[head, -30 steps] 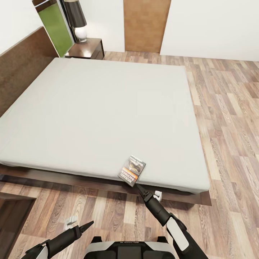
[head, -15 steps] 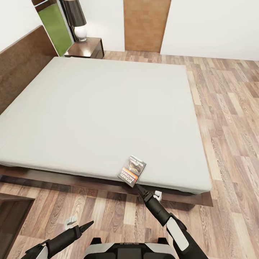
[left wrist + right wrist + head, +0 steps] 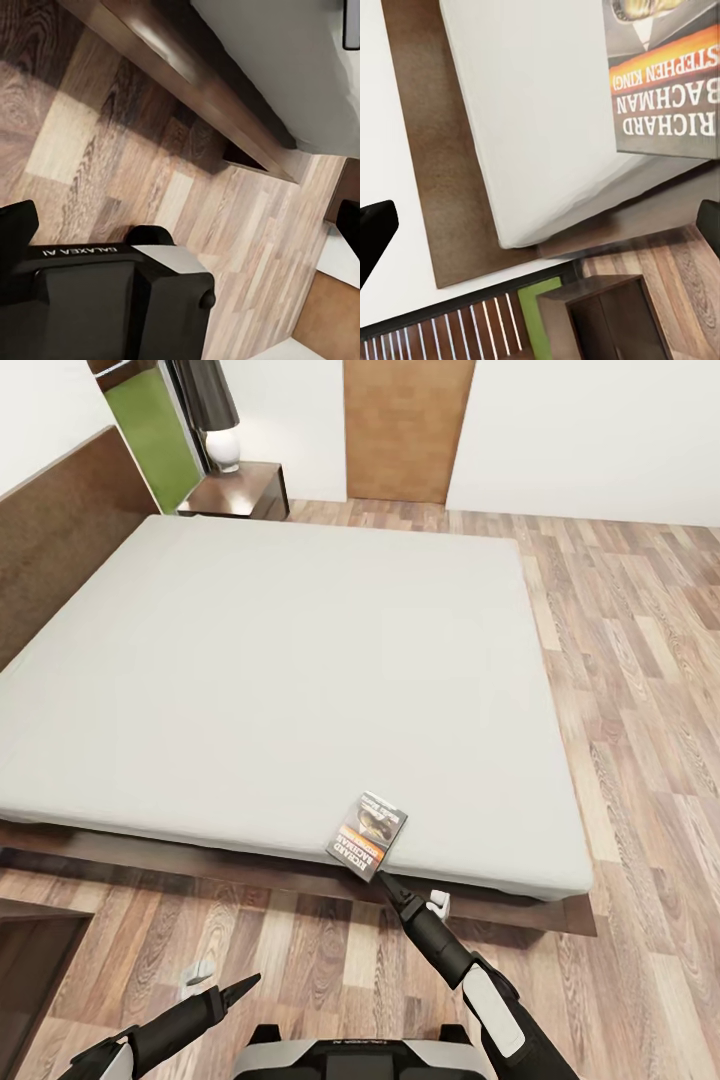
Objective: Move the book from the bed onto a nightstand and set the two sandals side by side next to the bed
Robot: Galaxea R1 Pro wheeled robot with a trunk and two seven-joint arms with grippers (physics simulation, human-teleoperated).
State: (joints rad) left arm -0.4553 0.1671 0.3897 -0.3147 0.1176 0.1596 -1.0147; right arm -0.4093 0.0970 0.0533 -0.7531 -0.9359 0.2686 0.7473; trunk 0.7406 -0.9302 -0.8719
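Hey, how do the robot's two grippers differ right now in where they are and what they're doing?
The right gripper reaches up to the near corner of the book at the bed's edge; the left gripper hangs low over the floor, away from the bed. The right points toward the mattress, the left sideways. Both are dark and slim.

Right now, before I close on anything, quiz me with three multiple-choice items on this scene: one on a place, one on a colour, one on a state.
1. Where does the book lie?
A. mattress middle
B. near the bed's edge closest to the robot
C. floor

2. What colour is the band across its cover?
A. orange
B. blue
C. purple

3. The right pincer is:
A. clamped on the book
B. just short of the book, above the bed frame
C. on the nightstand

Answers: 1 B, it lies by the mattress's near border. 2 A, the right wrist view shows it. 3 B, its tip points at the book's near corner.
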